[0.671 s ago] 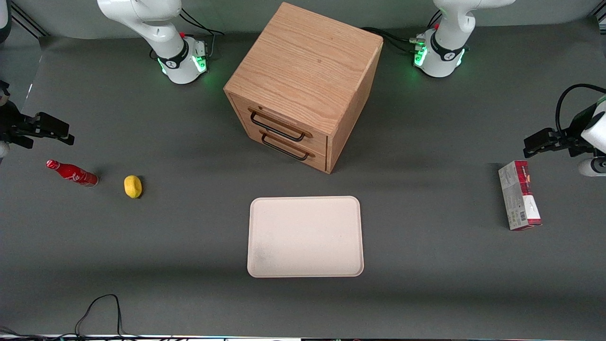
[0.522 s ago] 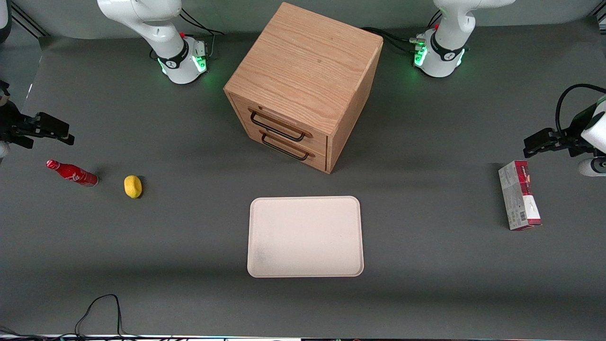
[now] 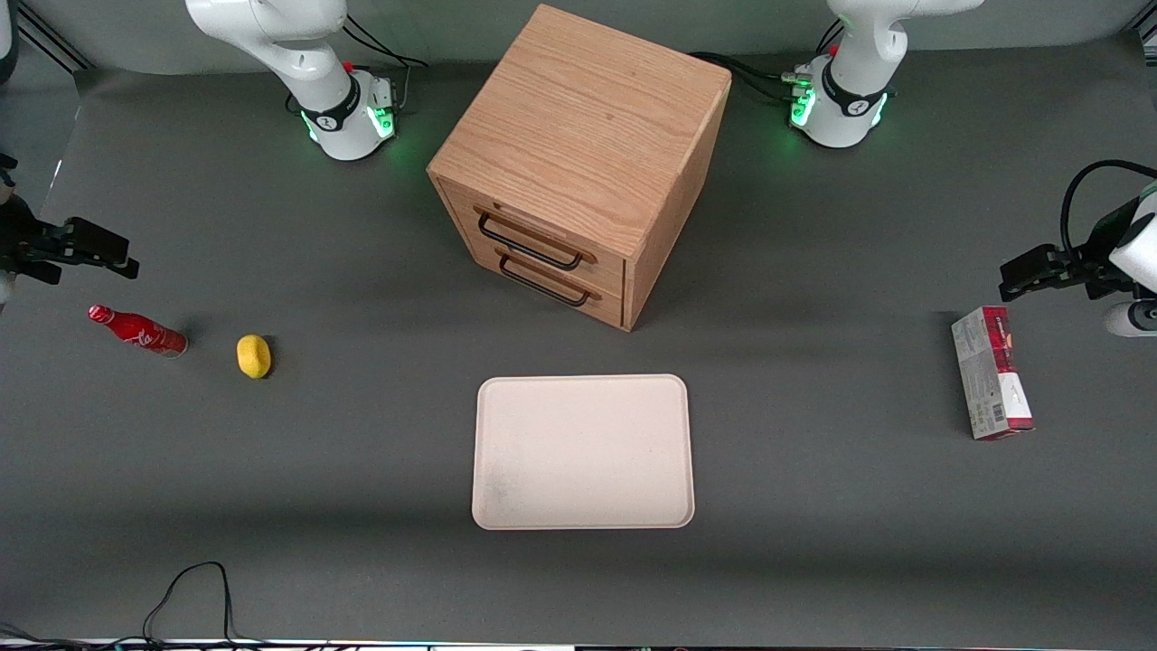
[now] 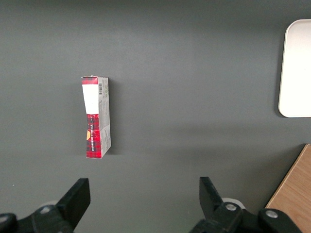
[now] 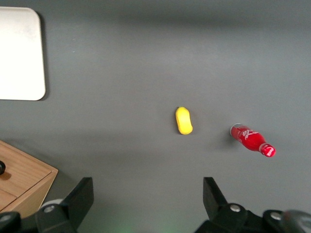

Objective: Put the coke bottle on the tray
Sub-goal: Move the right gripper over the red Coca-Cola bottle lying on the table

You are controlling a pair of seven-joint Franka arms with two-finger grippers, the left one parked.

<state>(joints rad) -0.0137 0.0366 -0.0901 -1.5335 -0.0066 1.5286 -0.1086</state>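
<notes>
A: Item one, coke bottle [image 3: 138, 330] – where entered?

B: On the dark grey tabletop [image 3: 813, 506], close to the edge at the working arm's end. It lies on its side with its red cap [image 3: 97, 313] pointing toward that edge in the front view. White script on the red body. Also logged from the right wrist camera [image 5: 251, 140].

A: Neighbouring stock?

B: One yellow lemon [image 3: 254, 355], just beside the bottle, toward the tabletop's middle; the two are apart, not touching.

A: Item two, tray [image 3: 583, 450]?

B: Cream-white, rectangular, rounded corners, low rim. Lies flat mid-tabletop, nearer the front camera's edge than the wooden drawer cabinet [image 3: 578, 163]. Well apart from the bottle. Nothing on it.

A: Gripper [image 3: 101, 254]?

B: Right arm's, black, held above the tabletop at the working arm's edge, farther from the front camera than the bottle. Jaws spread wide apart, gripping nothing; no contact with the bottle.

A: Remaining entries?

B: Cabinet has two drawers, each with a black handle [image 3: 529, 244]. One red-and-grey carton [image 3: 991, 384] lies flat toward the parked arm's end
</notes>
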